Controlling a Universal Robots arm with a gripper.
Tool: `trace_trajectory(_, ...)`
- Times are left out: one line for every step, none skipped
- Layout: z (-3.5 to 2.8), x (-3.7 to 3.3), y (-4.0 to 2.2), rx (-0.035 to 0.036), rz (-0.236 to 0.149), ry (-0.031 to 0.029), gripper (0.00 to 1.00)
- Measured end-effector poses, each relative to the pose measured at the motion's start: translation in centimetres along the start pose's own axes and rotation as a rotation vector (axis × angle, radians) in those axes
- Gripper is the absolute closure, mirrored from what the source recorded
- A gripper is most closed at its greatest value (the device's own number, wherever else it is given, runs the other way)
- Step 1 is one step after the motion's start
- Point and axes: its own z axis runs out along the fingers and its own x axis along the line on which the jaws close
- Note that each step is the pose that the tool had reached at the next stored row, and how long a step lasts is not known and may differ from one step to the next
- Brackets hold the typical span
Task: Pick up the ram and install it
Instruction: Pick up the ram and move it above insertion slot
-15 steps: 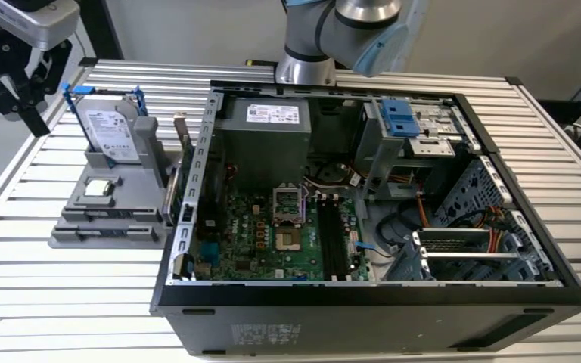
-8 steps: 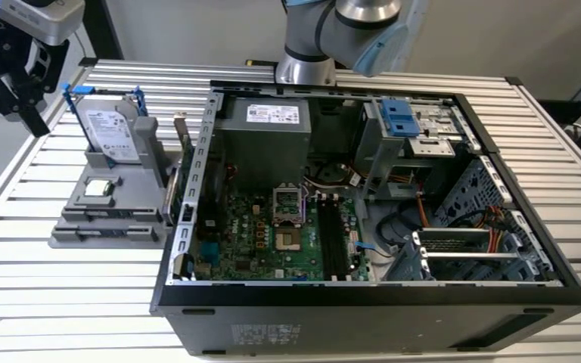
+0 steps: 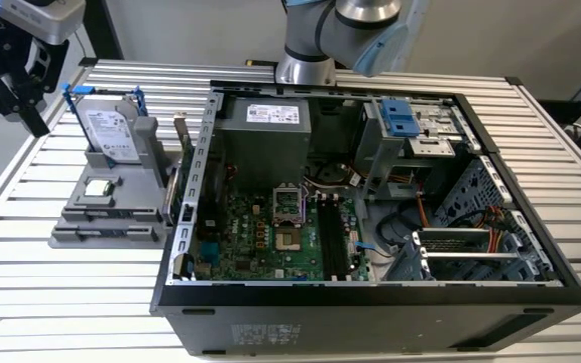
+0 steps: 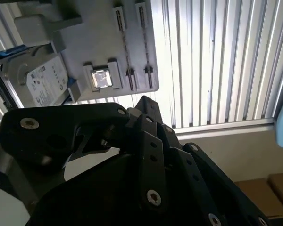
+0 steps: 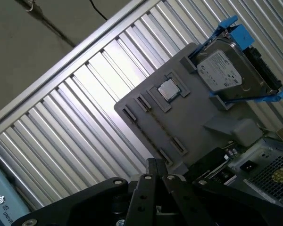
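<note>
- While the arm reaches out over the side of the grey holder (image 3: 109, 227) away from the computer case (image 3: 371, 321), the gripper (image 5: 155, 164) hangs above and just off that edge, angled down toward the holder and touching nothing.
- Fingertips (image 5: 151, 165) are pressed together in the first wrist view with nothing between them: closed and empty.
- The ram (image 3: 178, 162) looks like thin dark sticks standing on edge in the holder's narrow slot clips. Its chips are too small to tell.
- Holder: matte grey plastic, stepped, with narrow slot clips.
- Hard drive (image 3: 109, 132): silver label, blue brackets, propped tilted on the holder.
- Processor (image 3: 97, 189): small shiny square in the holder's recess.
- Table (image 3: 69, 302) under the holder: ribbed pale metal slats.
</note>
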Motion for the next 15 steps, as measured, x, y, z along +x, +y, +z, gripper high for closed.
trace_trajectory(0.00,0.00,0.00,0.0006,-0.009,0.0014,1.00)
trace_trajectory(-0.01,0.00,0.01,0.0014,-0.017,0.0025,1.00)
trace_trajectory(-0.01,0.01,0.00,0.0026,-0.026,0.0034,1.00)
trace_trajectory(0.00,0.00,0.01,0.0042,-0.034,0.0042,1.00)
trace_trajectory(-0.01,0.01,0.01,0.0063,-0.043,0.0046,1.00)
trace_trajectory(0.00,0.01,0.01,0.0091,-0.052,0.0044,1.00)
trace_trajectory(-0.01,0.00,0.01,0.0126,-0.060,0.0035,1.00)
trace_trajectory(-0.01,0.00,0.01,0.0171,-0.068,0.0017,1.00)
trace_trajectory(-0.01,0.00,0.01,0.0218,-0.075,-0.0006,1.00)
trace_trajectory(-0.01,0.00,0.01,0.0257,-0.082,-0.0025,1.00)
trace_trajectory(-0.01,0.00,0.00,0.0288,-0.089,-0.0037,1.00)
trace_trajectory(0.00,0.00,0.01,0.0310,-0.096,-0.0046,1.00)
trace_trajectory(0.01,0.00,0.00,0.0321,-0.104,-0.0046,1.00)
trace_trajectory(0.01,0.00,0.01,0.0321,-0.109,-0.0045,1.00)
trace_trajectory(0.00,0.00,0.01,0.0320,-0.114,-0.0043,1.00)
